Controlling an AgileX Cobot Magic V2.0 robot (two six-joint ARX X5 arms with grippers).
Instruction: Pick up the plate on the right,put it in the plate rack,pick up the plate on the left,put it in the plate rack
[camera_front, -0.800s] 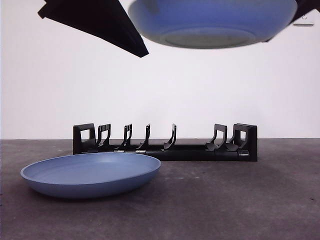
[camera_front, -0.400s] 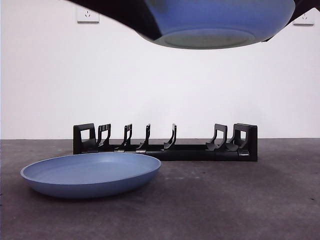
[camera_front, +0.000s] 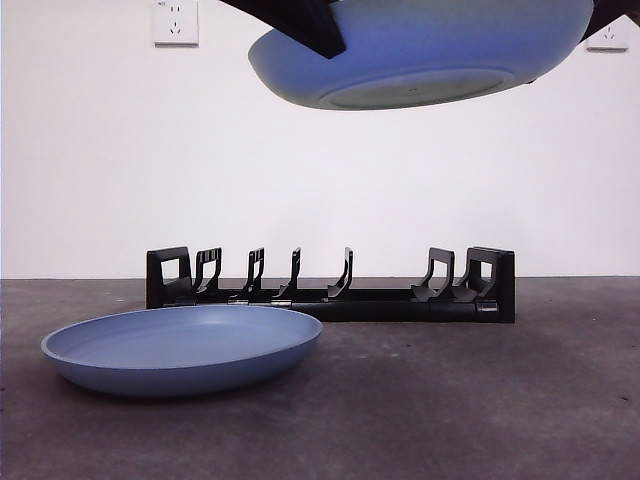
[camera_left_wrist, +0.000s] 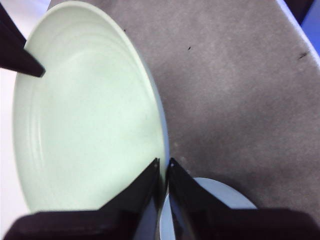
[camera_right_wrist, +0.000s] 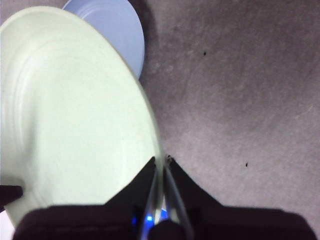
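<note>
A blue plate (camera_front: 420, 50) hangs high above the table, tilted slightly down to the left. It looks pale green in the wrist views. My left gripper (camera_left_wrist: 164, 164) is shut on its rim (camera_left_wrist: 161, 125), and my right gripper (camera_right_wrist: 161, 161) is shut on the rim (camera_right_wrist: 150, 115) at the opposite side. In the front view black jaws show at the plate's left and right ends. A second blue plate (camera_front: 180, 350) (camera_right_wrist: 112, 30) lies flat on the table at front left. Behind it stands the black plate rack (camera_front: 330, 285), its slots bare.
The grey table top (camera_front: 480, 400) runs from the rack to the front edge. A white wall with two sockets (camera_front: 175, 22) (camera_front: 608, 40) stands behind the rack.
A black gripper came in from the upper left and closed on the raised plate's left rim. The plate tipped a little, its left side lower. The lying plate and rack stayed put.
</note>
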